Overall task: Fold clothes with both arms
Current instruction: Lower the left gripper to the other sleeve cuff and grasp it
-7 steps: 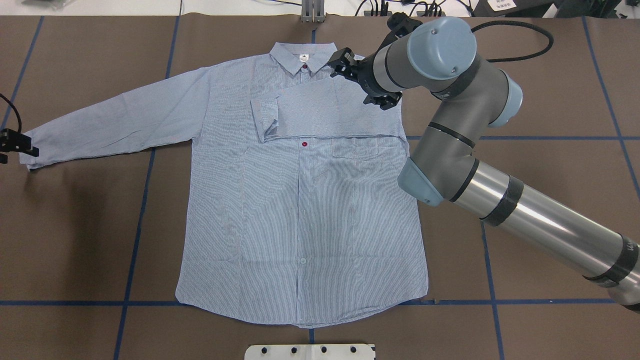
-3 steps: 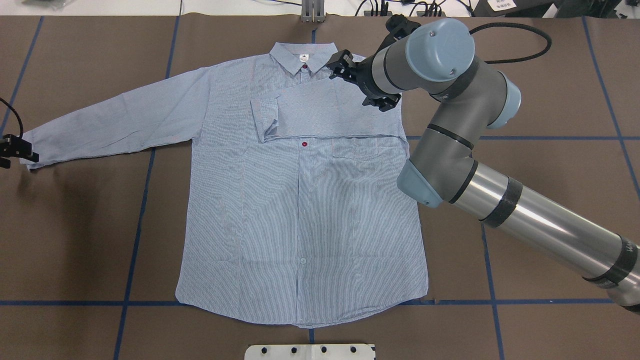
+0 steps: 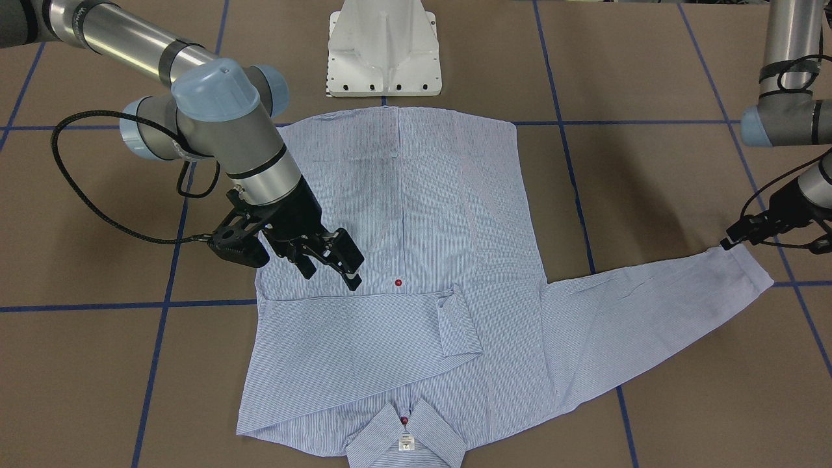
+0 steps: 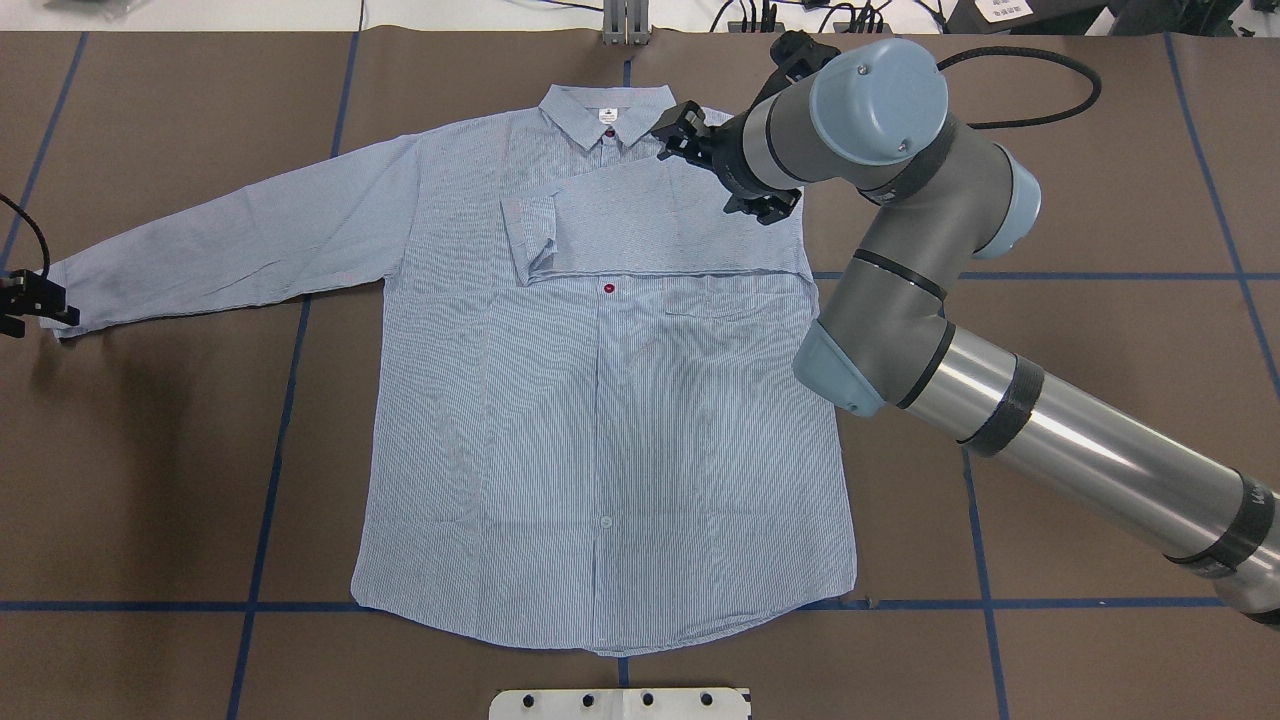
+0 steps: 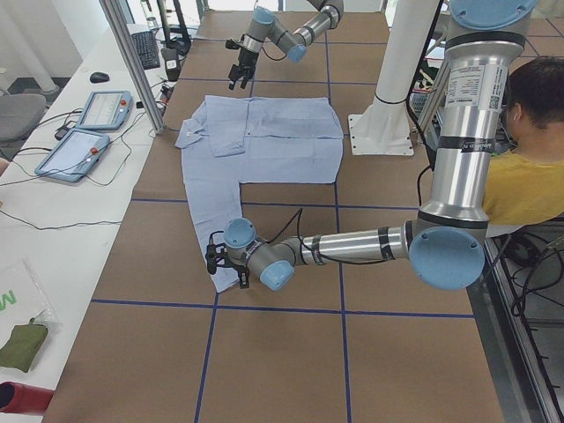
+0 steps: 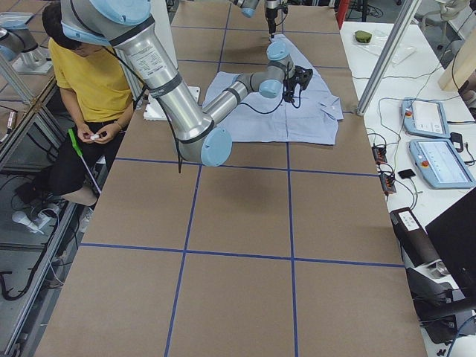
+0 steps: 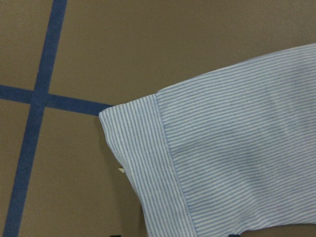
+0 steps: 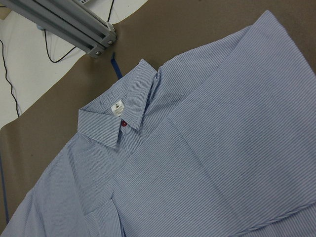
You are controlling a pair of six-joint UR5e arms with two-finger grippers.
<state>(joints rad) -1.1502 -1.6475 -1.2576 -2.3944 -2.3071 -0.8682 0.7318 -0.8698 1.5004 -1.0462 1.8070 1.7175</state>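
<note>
Shirt (image 4: 600,430) lies flat, front up and buttoned, mid brown table (image 4: 150,480), collar (image 4: 605,110) on the side away from the robot. One sleeve (image 4: 650,225) is folded across the chest. The other sleeve (image 4: 230,250) lies spread out to the robot's left, cuff (image 7: 143,163) flat on the table.

Right gripper (image 3: 330,270) hovers over the shoulder on its own side, fingers spread, holding nothing. Left gripper (image 3: 733,240) sits right at the corner of the spread cuff — its fingers are apart.

Handling, as a judgement: thin woven cloth, light and limp, no stiffness — it will drape and drag, and a pull from one point may skew the body. Best hold is probably the cuff, where the doubled band gives a firmer edge. Pinch the full thickness, lift clear, carry it across the chest. Not fragile, though the buttons could snag.
</note>
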